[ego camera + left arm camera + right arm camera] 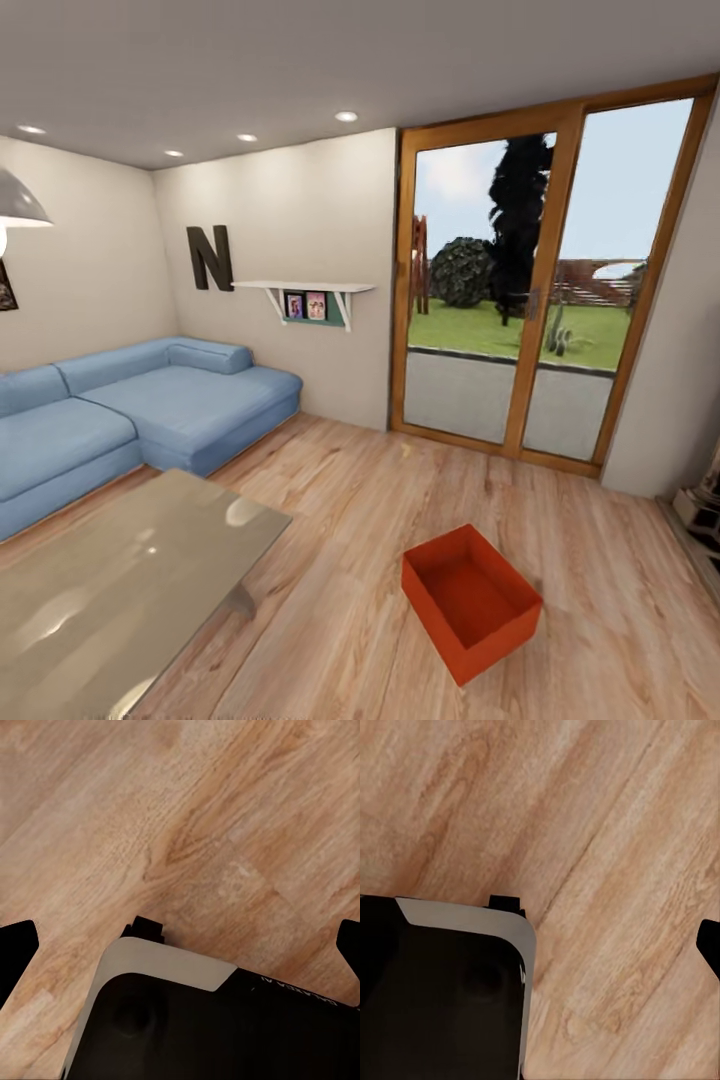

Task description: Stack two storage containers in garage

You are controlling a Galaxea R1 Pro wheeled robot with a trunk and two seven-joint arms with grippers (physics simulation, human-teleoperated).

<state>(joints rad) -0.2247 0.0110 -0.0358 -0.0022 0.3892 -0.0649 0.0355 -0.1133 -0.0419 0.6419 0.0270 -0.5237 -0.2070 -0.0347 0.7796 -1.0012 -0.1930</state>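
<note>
Sitting empty on the living room's wood floor (330, 520), one storage container (470, 600) faces glass doors (540, 290); both end effectors are spread open.

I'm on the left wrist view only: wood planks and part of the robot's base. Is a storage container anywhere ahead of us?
Observer: Yes. The head view shows one orange-red storage container on the wood floor, ahead and a little to the right.
Operator: Anything in it?
Observer: No, it is open-topped and looks empty.
Operator: What's near it?
Observer: A glass-topped table stands to its left, apart from it; a blue sofa sits behind the table.
Operator: And beyond it?
Observer: Wood-framed glass doors, shut, with a garden outside.
</note>
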